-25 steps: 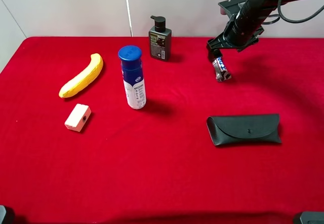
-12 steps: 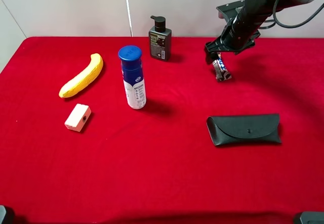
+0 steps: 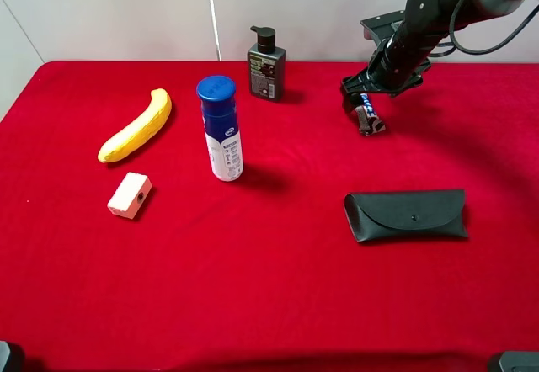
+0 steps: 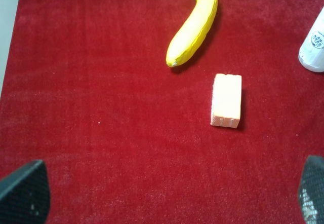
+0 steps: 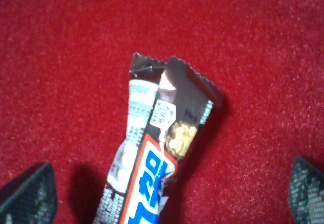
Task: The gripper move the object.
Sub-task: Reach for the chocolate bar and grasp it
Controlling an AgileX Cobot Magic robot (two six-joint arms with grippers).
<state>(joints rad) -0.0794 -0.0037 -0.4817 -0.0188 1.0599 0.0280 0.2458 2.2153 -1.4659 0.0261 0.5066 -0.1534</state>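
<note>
The object, a small candy bar [image 3: 369, 116] in a brown-and-white wrapper with blue lettering, lies on the red cloth at the back right. My right gripper [image 3: 357, 103] is low over it and open. In the right wrist view the candy bar [image 5: 157, 148] lies between the two wide-apart fingertips [image 5: 28, 193], with neither touching it. My left gripper [image 4: 167, 198] is open and empty, held above the cloth near the white block [image 4: 226, 100] and the banana [image 4: 195, 26].
On the red table [image 3: 278, 305] are a black glasses case [image 3: 406, 214] at the front right, a blue-capped white bottle [image 3: 221, 128] in the middle, a dark pump bottle [image 3: 266, 65] at the back, a banana [image 3: 136, 125] and a white block [image 3: 130, 195] at the left.
The right arm has shifted slightly and its wrist has tilted. The candy bar stays in nearly the same spot under the gripper. Nothing else has moved.
</note>
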